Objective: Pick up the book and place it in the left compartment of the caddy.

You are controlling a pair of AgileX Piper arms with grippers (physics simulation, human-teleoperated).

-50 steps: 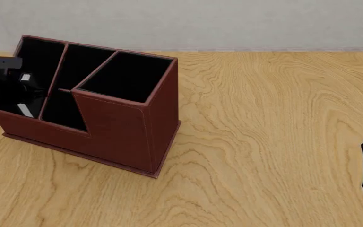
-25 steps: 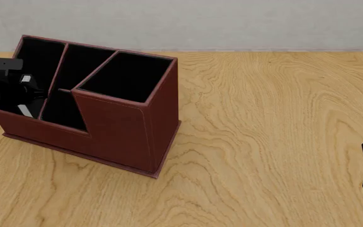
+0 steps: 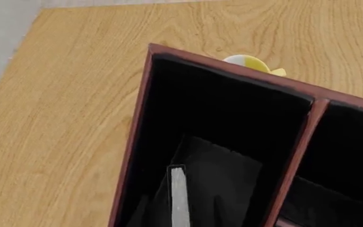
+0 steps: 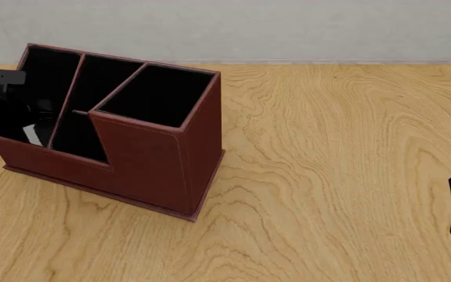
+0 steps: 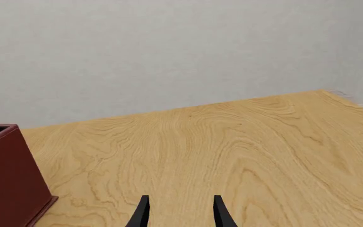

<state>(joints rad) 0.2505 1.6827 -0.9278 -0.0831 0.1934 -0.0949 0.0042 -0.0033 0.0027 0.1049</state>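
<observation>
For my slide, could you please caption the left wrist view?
Book standing inside the caddy's left compartment.

Counter [image 4: 343, 147]: light wood-grain top with bold swirling figure, filling most of the front view and running back to a pale seam where it meets the wall. Wall [image 4: 288, 29]: plain light grey, matte, unmarked, rising behind the far edge of the counter; it also shows as a broad grey field in the right wrist view. Small yellow-and-white rounded object [image 3: 251, 64]: only partly visible in the left wrist view, resting on the counter, its lower part hidden; what it is cannot be told.
</observation>
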